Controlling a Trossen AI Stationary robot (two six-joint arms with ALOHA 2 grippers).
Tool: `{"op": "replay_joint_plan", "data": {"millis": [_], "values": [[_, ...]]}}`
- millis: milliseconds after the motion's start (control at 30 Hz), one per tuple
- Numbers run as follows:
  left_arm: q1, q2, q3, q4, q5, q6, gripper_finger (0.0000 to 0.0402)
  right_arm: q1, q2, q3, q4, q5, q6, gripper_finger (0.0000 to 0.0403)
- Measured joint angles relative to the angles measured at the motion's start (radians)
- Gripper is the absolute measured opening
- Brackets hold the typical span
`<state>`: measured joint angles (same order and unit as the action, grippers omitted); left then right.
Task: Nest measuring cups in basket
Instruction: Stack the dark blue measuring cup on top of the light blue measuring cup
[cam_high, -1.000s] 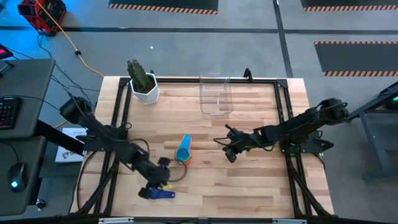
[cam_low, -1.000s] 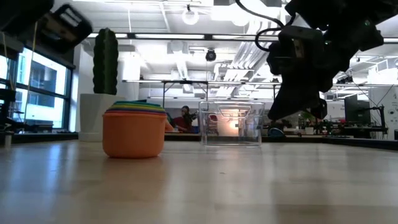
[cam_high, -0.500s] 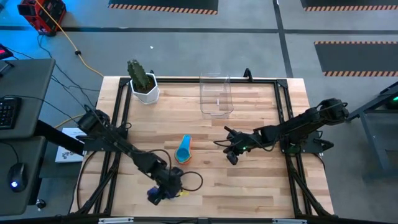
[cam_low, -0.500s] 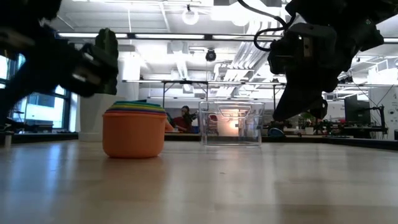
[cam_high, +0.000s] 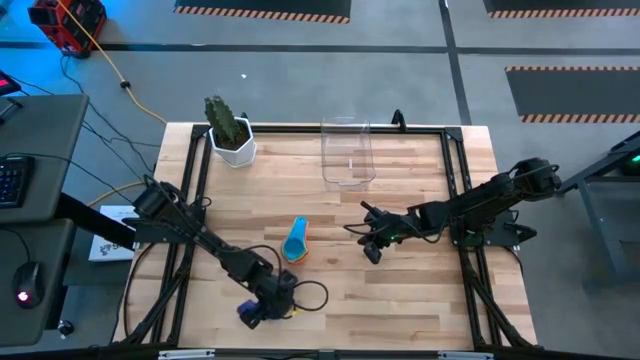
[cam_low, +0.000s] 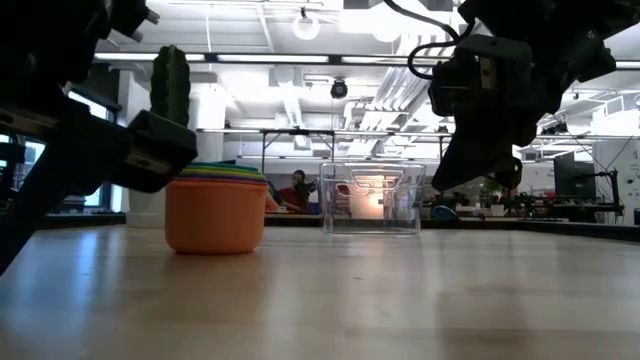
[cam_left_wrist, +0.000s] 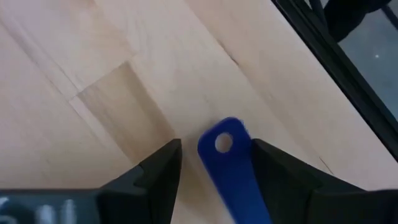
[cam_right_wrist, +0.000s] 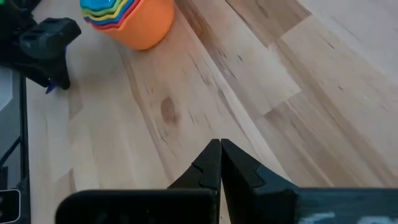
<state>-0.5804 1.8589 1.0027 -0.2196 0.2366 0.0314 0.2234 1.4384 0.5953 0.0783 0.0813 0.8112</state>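
The left gripper (cam_high: 262, 310) is down low near the front edge of the pale wooden table (cam_high: 400, 290). Its two dark fingers (cam_left_wrist: 155, 177) are spread apart. The flat handle of one dark blue plastic measuring cup (cam_left_wrist: 231, 168) lies on the wood in the gap between them. The handle has a small round hole near its end. The fingers sit just beside the handle and do not squeeze it. The cup's bowl shows at the left side of the gripper.

The right gripper (cam_high: 371, 246) hangs over the middle of the table, toward the right side. Its two fingers (cam_right_wrist: 214, 165) are pressed tight together with nothing between them.

Between the two grippers sits one stack of small plastic measuring cups (cam_high: 295, 241). The outside one is orange. Inside it, the rims show red, blue, yellow, green and light blue, one nested in the next. I count six by their rims. The stack stands on the bare wood, well apart from the dark blue cup.

One clear see-through plastic basket with rounded corners (cam_high: 347, 152) stands at the far edge of the table. No cup is in it.

One white pot with a green cactus (cam_high: 231, 131) stands at the far left corner.
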Motion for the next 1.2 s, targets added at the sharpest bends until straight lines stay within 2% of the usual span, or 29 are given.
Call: {"op": "replay_joint_plan", "data": {"millis": [167,300,467,667,800,933,1100,1200], "values": [[0.002,0.01,0.001,0.008,0.001,0.0,0.015,0.0,0.0,0.0,0.001,0.001,0.001,0.0],[0.002,0.011,0.001,0.01,-0.018,0.0,0.0097,0.0,0.0,0.0,0.001,0.002,0.001,0.0],[0.004,0.005,0.002,-0.028,0.007,-0.019,0.0019,0.0,0.0,0.0,0.001,0.003,0.0,0.0],[0.045,-0.047,-0.001,-0.115,0.018,-0.077,0.001,0.0,0.0,0.0,0.0,0.042,0.0,0.0],[0.078,-0.159,-0.004,-0.153,0.004,-0.107,0.0003,0.0,0.0,0.0,0.0,0.044,0.0,0.0],[0.103,-0.326,-0.003,-0.192,-0.018,-0.154,0.0002,0.0,0.001,0.0,0.004,0.038,0.0,0.0],[0.108,-0.571,-0.005,-0.2,-0.165,-0.244,0.0001,0.0,0.001,0.0,0.093,0.0,0.0,0.0],[0.11,-0.722,-0.041,-0.096,-0.297,-0.311,0.0001,0.0,0.001,0.0,0.201,-0.024,0.006,0.0]]}}
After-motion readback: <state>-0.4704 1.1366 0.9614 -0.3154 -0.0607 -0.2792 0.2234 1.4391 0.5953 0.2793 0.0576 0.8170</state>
